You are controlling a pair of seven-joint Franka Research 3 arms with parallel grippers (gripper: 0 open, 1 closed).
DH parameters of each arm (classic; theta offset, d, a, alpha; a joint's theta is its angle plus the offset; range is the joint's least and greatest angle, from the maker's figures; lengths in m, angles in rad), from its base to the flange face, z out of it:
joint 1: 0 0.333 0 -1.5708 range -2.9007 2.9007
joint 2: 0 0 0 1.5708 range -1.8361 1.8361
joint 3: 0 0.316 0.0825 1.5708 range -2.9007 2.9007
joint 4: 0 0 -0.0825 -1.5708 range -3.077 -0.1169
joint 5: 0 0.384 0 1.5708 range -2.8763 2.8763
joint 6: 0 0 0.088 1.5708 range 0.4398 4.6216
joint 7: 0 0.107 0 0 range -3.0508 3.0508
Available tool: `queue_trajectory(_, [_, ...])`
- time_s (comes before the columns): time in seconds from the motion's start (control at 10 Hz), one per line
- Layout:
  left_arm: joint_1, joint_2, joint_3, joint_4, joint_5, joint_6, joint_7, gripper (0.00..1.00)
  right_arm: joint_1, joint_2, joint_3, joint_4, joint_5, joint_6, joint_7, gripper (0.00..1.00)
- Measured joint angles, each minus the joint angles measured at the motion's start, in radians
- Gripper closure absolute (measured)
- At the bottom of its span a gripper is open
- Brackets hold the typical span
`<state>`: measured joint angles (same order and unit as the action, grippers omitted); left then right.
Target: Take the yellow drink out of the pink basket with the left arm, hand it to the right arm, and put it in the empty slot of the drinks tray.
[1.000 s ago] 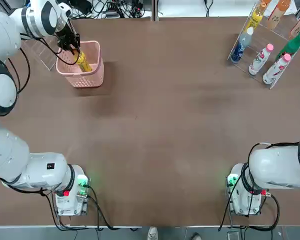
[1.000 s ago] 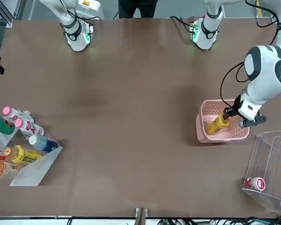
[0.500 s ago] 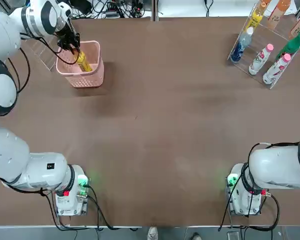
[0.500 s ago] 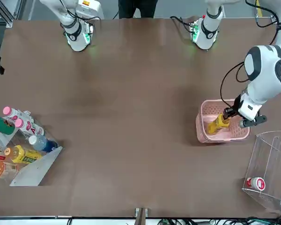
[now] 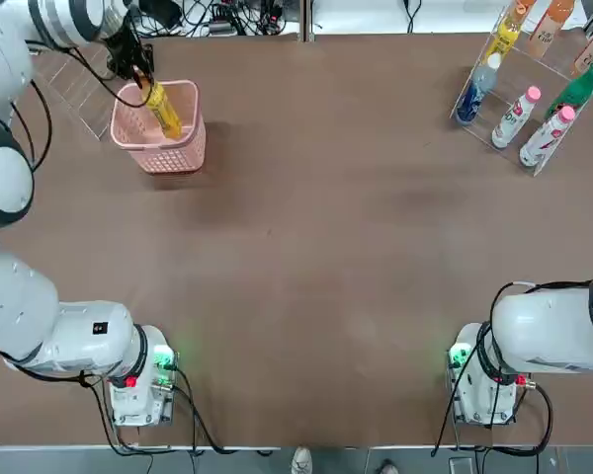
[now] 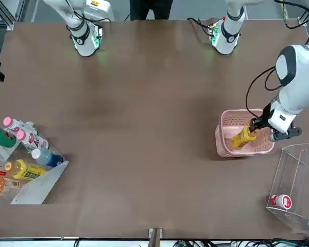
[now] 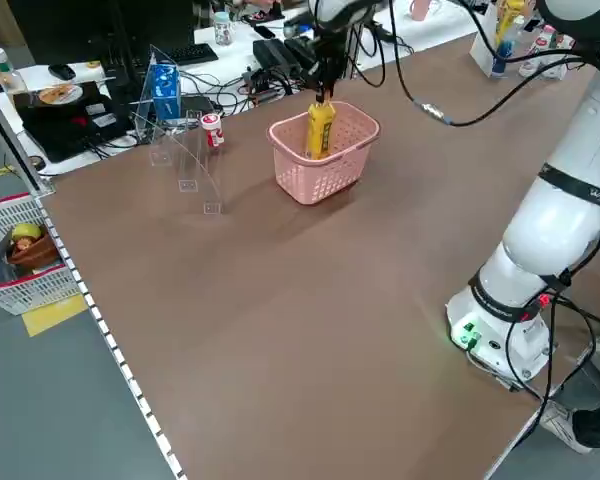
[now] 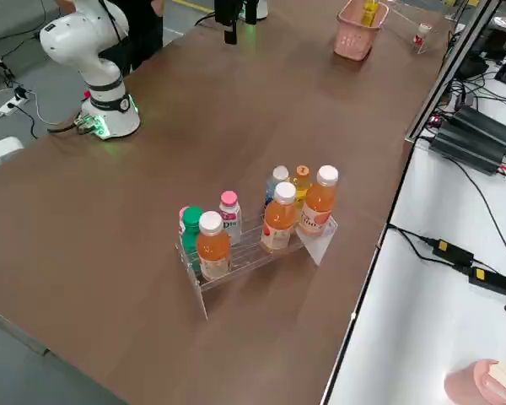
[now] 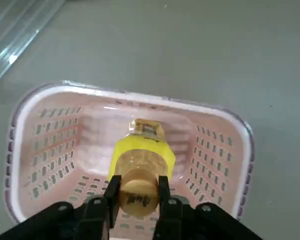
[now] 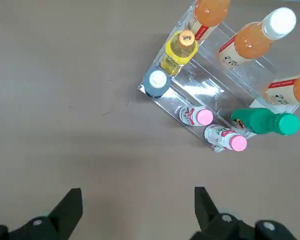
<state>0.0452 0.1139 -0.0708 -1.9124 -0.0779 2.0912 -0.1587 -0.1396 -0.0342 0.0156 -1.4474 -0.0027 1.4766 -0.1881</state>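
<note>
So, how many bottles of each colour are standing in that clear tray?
Orange bottles: 3
White bottles with pink caps: 2
Yellow bottle with orange cap: 1
Blue bottle with white cap: 1
Green bottle: 1
Total in the clear tray: 8

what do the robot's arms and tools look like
Both arms are glossy white and rounded, with dark grey bands at the joints and black cables looped outside. Green and red lights glow near their bases. The left tool and right tool are black, with slim, straight fingers and small round screws.
</note>
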Motion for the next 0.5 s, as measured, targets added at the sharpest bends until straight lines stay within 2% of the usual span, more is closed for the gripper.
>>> queue_trajectory(0.5, [-0.001,-0.008,-0.007,0.247,0.000,-0.245,0.000,0.66,0.000,0.000,0.002,0.001,0.000,0.002,0.000,0.01])
